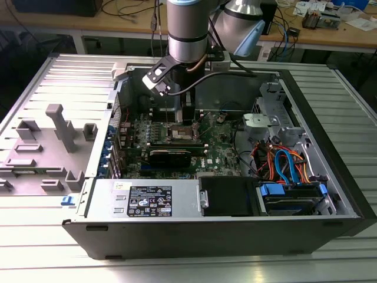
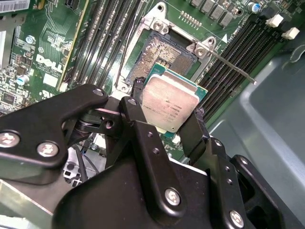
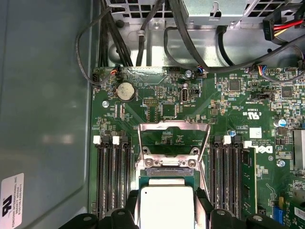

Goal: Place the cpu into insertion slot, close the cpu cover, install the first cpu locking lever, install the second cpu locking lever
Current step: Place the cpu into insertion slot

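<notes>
Two fingers (image 2: 189,131) on opposite cpu (image 2: 169,106) edges, above insertion slot (image 2: 164,50).

A ribbed metal table (image 1: 351,97) spreads across the exterior view, with bright light glancing off its near edge; behind it runs a long wooden bench (image 1: 336,36), strewn with cables (image 1: 281,29) and small gadgets (image 1: 310,19); underneath the bench lies shadow.

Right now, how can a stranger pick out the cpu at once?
Inside the open computer case, find the green motherboard. Over its insertion slot, the gripper holds the cpu: a small flat square with a dull silver top, unlike the dark slot.
</notes>
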`<state>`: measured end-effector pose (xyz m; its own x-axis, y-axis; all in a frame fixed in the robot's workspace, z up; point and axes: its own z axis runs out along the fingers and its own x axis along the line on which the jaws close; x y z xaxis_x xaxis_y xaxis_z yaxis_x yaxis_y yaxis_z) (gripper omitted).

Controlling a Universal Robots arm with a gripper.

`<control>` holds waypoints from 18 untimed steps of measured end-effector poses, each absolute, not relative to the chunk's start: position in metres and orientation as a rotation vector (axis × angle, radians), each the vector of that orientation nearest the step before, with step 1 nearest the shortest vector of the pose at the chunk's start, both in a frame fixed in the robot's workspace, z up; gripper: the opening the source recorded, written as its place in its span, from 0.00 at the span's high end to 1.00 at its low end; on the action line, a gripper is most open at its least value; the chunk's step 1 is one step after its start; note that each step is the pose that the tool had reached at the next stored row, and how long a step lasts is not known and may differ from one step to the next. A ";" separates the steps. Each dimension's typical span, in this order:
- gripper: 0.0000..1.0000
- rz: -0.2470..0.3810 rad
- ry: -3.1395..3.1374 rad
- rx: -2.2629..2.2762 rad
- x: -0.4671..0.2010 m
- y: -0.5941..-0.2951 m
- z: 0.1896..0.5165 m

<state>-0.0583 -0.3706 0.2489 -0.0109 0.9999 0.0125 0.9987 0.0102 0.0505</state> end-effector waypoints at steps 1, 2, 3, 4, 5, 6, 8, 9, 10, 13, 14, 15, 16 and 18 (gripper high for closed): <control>0.45 0.067 2.213 2.189 -0.058 -0.371 0.247; 0.45 0.067 2.213 2.189 -0.058 -0.371 0.245; 0.45 0.067 2.213 2.189 -0.058 -0.371 0.244; 0.45 0.067 2.213 2.189 -0.058 -0.371 0.242; 0.45 0.067 2.213 2.189 -0.058 -0.371 0.240; 0.45 0.067 2.212 2.190 -0.059 -0.371 0.238; 0.45 0.067 2.212 2.190 -0.060 -0.371 0.235; 0.45 0.067 2.211 2.190 -0.060 -0.371 0.234; 0.45 0.066 2.211 2.190 -0.060 -0.371 0.233; 0.45 0.067 2.211 2.190 -0.061 -0.371 0.229; 0.45 0.066 2.211 2.190 -0.061 -0.371 0.227; 0.45 0.066 2.211 2.190 -0.061 -0.371 0.223; 0.45 0.066 2.211 2.190 -0.061 -0.371 0.221; 0.45 0.066 2.211 2.190 -0.062 -0.371 0.217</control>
